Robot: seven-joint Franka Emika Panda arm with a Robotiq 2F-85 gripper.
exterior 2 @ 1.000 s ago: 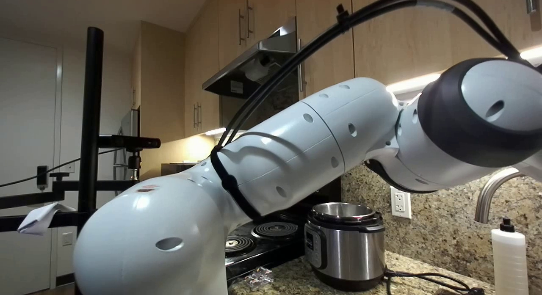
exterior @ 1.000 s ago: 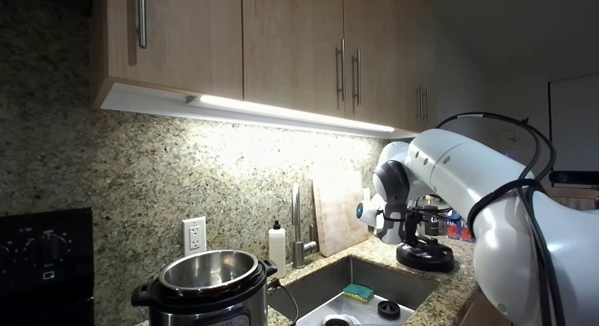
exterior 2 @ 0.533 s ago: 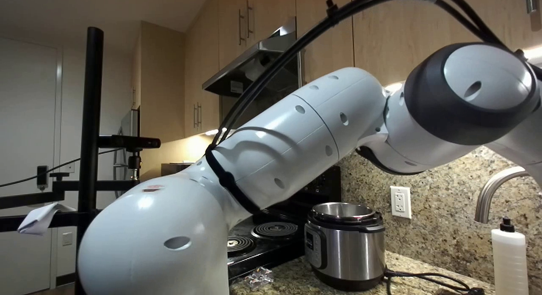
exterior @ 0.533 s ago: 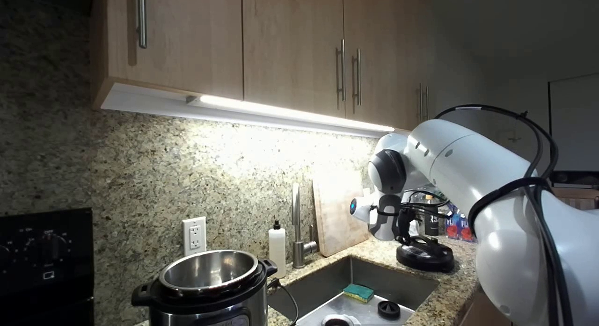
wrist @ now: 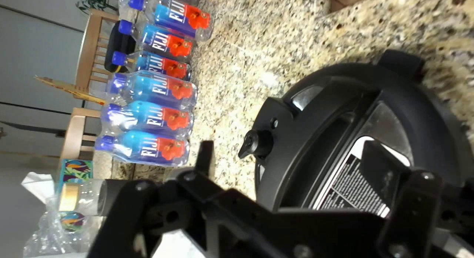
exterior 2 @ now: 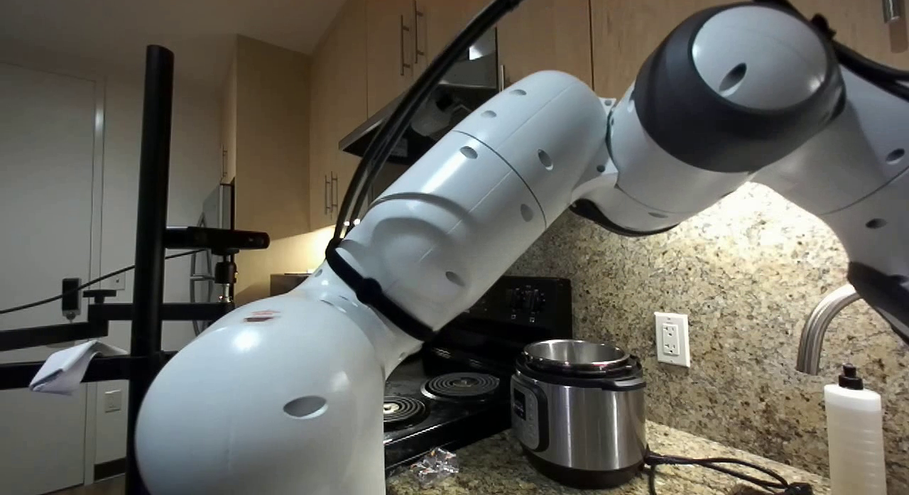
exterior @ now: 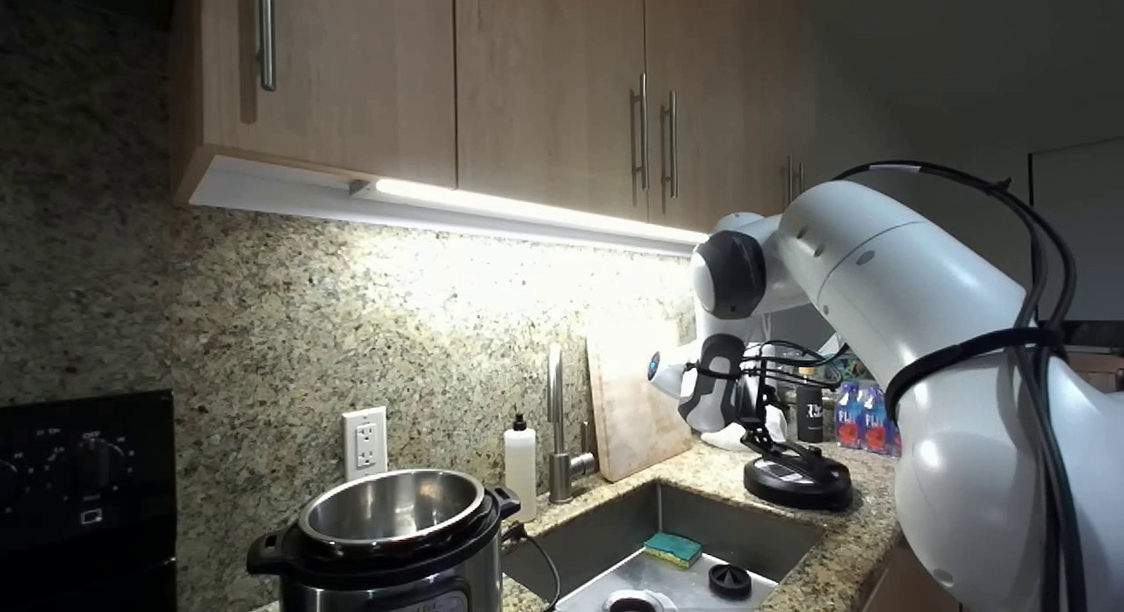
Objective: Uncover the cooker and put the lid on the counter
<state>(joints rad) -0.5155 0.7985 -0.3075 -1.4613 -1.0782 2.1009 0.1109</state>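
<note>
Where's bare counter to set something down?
In the wrist view, a bare patch of counter is bordered by the water bottles, the lid and its own edge. Crowded: at the lid, with the open gripper over it, and beside the cooker, where a cable and a pump bottle sit.

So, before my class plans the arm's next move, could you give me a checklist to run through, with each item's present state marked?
1. Cooker uncovered: ok; its steel inner pot shows in both exterior views.
2. Lid down on the counter, top side up: ok.
3. Lid out of the sink: ok; it lies beside it, near the edge.
4. Tool open: ok; the jaws stand apart, with the handle showing between them.
5. Tool touching no part of the lid: cannot tell; it is right over it.
6. Water bottles apart from the lid: ok; bare counter shows between.
</note>
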